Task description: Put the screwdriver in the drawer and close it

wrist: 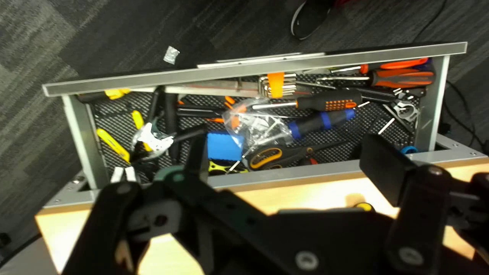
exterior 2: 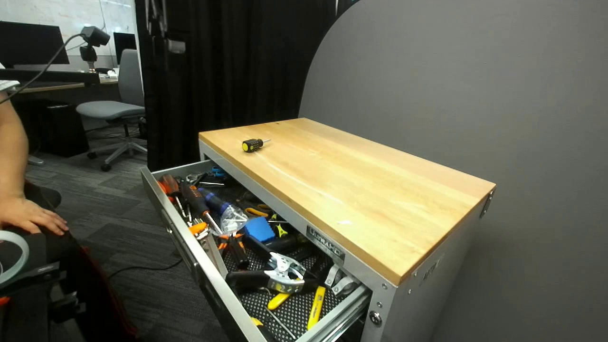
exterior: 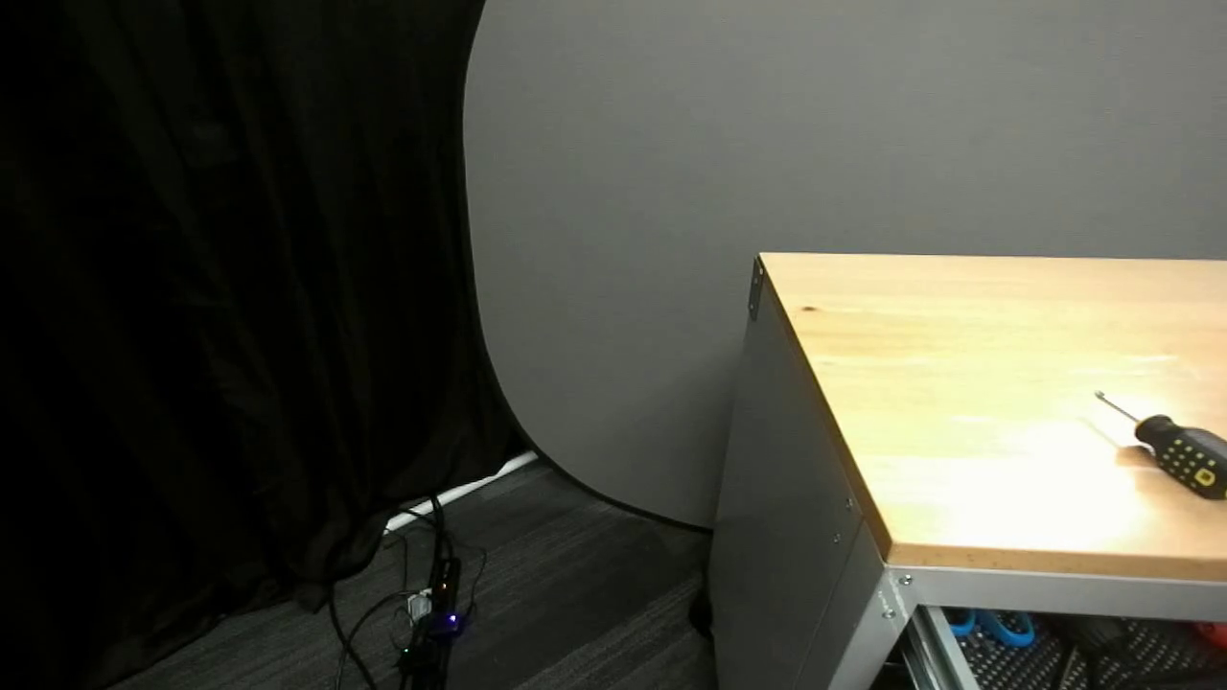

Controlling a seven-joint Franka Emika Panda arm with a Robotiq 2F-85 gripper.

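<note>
The screwdriver lies on the light-wood cabinet top, with a thin metal shaft and a black handle with yellow dots and a yellow end. It shows in both exterior views [exterior: 1181,452] [exterior 2: 252,145]. In the wrist view only the yellow handle end [wrist: 365,206] shows; the gripper body hides the rest. The drawer [exterior 2: 207,267] is pulled open below the top and holds many tools; its front rim [wrist: 252,73] runs across the wrist view. My gripper [wrist: 286,158] is open, its fingers wide apart with nothing between them, above the top's front edge. Only the second exterior view shows it.
The drawer holds a metal spring clamp [exterior 2: 285,271], a blue block [exterior 2: 260,230], scissors [wrist: 294,153] and other screwdrivers. A grey panel [exterior 2: 465,95] stands behind the cabinet. A person's arm [exterior 2: 12,156] is at the left, near the drawer side. Cables [exterior: 436,594] lie on the floor.
</note>
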